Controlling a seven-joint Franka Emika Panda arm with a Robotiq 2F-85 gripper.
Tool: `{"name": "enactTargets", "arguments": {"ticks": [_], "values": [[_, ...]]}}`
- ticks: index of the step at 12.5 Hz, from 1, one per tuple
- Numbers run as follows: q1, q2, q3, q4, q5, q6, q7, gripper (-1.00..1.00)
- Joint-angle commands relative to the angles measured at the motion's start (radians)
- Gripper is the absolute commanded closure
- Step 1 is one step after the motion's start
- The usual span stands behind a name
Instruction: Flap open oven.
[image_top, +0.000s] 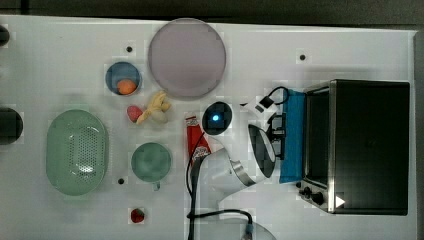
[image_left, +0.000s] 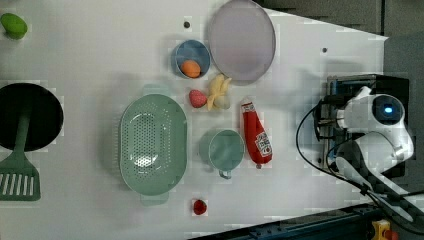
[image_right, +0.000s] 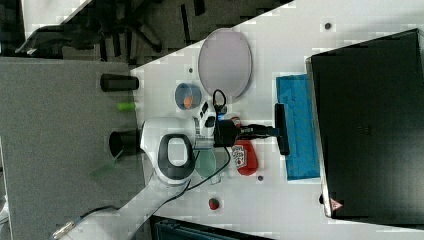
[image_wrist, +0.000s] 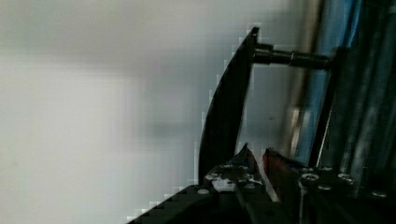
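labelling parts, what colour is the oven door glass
Blue, on the oven door folded out flat; clearest in the right view.

Lighting: bright, even, from overhead; white surface (image_top: 65, 55) near washed out, soft short shadows beside the colander (image_top: 77, 152) and plate (image_top: 186, 57). Oven (image_top: 370, 145) top dark, little detail. Overview pictures blocky and soft. Wrist view: blurred pale background, oven handle (image_wrist: 226, 112) in silhouette, streaky glare on glass

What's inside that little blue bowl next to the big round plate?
The blue bowl holds one small orange ball-like thing, lying against the side away from the plate. The bowl floor beneath it is covered; the rest of the inside shows nothing else.
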Motion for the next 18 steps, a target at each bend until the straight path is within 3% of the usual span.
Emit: {"name": "enactTargets", "arguments": {"ticks": [1, 5, 13, 18], "values": [[0.024, 0.047, 0.011, 0.014, -0.005, -0.004, 0.133, 0.65], [0.070, 0.161, 0.016, 0.050, -0.107, 0.000, 0.321, 0.65], [0.109, 0.219, 0.030, 0.110, -0.095, 0.022, 0.350, 0.65], [0.104, 0.046, 0.036, 0.118, 0.289, 0.035, 0.359, 0.65]]}}
